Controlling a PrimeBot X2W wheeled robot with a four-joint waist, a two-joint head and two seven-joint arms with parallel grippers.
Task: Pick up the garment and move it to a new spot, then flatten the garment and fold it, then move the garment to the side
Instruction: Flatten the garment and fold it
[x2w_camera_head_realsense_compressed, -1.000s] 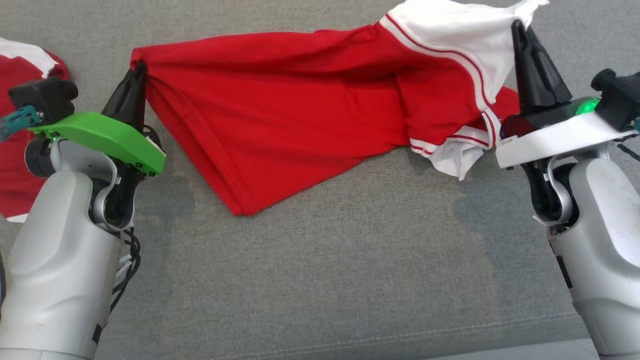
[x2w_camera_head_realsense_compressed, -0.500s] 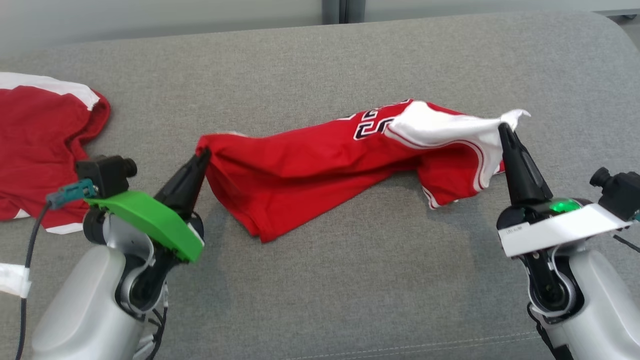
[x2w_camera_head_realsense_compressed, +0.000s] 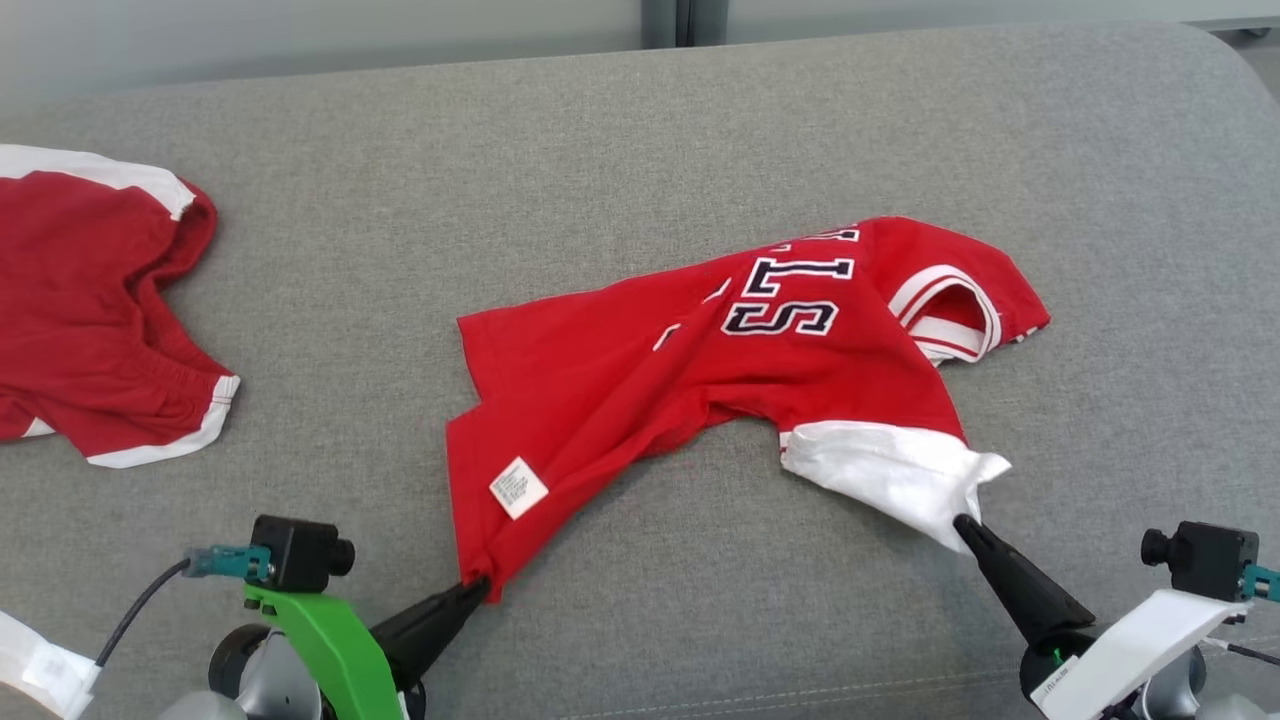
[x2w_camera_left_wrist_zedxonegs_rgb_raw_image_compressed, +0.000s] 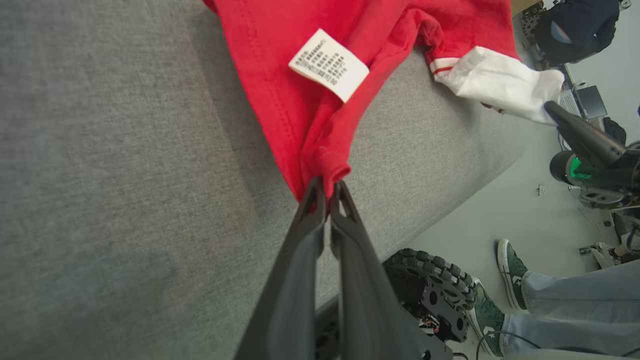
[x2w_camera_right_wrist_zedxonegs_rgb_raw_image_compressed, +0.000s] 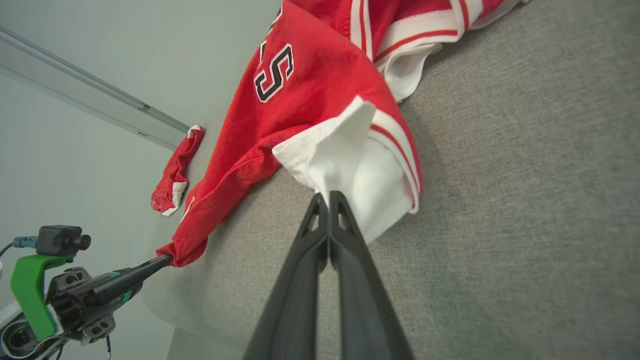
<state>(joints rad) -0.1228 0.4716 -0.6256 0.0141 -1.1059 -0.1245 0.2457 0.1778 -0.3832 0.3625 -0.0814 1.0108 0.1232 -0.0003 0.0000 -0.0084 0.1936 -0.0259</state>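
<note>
Red cotton jersey with white sleeves (x2w_camera_head_realsense_compressed: 640, 390): flattening apparently in hand. Left gripper (x2w_camera_head_realsense_compressed: 478, 592), jaws clamped on hem (x2w_camera_left_wrist_zedxonegs_rgb_raw_image_compressed: 322, 172); right gripper (x2w_camera_head_realsense_compressed: 962, 522), on sleeve (x2w_camera_head_realsense_compressed: 890, 470). Next: tug flat.

Bright, soft, even indoor light with no glare. The shirt (x2w_camera_head_realsense_compressed: 640, 390) casts only a faint, close shadow on the grey couch (x2w_camera_head_realsense_compressed: 600, 150). Head view is sharp. Both wrist views bend and stretch toward their edges.

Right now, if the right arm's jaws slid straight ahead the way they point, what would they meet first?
The right gripper is shut on the white sleeve, so that comes first; beyond it probably the red jersey, though depth is unclear.
</note>
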